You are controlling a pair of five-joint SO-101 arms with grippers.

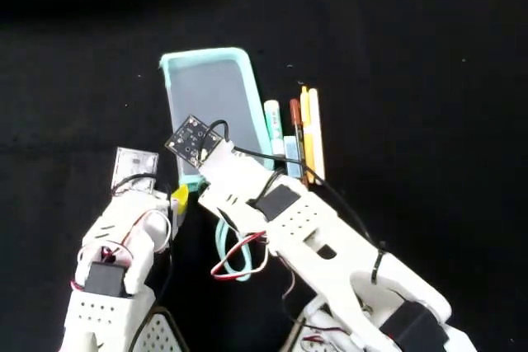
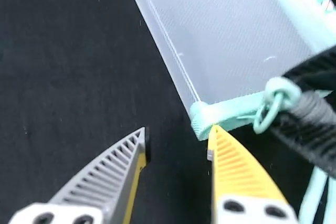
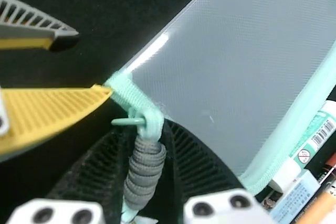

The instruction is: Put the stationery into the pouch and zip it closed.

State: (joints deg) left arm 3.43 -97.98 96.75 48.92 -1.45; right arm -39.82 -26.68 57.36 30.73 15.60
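A translucent pouch (image 1: 206, 96) with teal zipper edging lies flat on the black table. Beside its right edge lie the stationery items: a white-green marker (image 1: 274, 125), a brown pen (image 1: 295, 125) and yellow pens (image 1: 310, 129). My right gripper (image 3: 144, 148) is shut on the grey zipper pull cord (image 3: 143, 169) at the pouch's near corner (image 2: 202, 116). My left gripper (image 2: 178, 137) stands open at that same corner. Its yellow finger (image 2: 231, 166) touches the end of the zipper tape and its grey finger (image 2: 118, 169) hovers over bare cloth. In the high view both grippers meet at the pouch's near end (image 1: 191, 185).
A teal cord loop (image 1: 227, 249) trails from the pouch toward the arms' bases, among red and white wires (image 1: 239, 261). Black cloth (image 1: 412, 80) covers the table, with its back edge at the top. The right arm (image 1: 330, 245) lies across the near ends of the pens.
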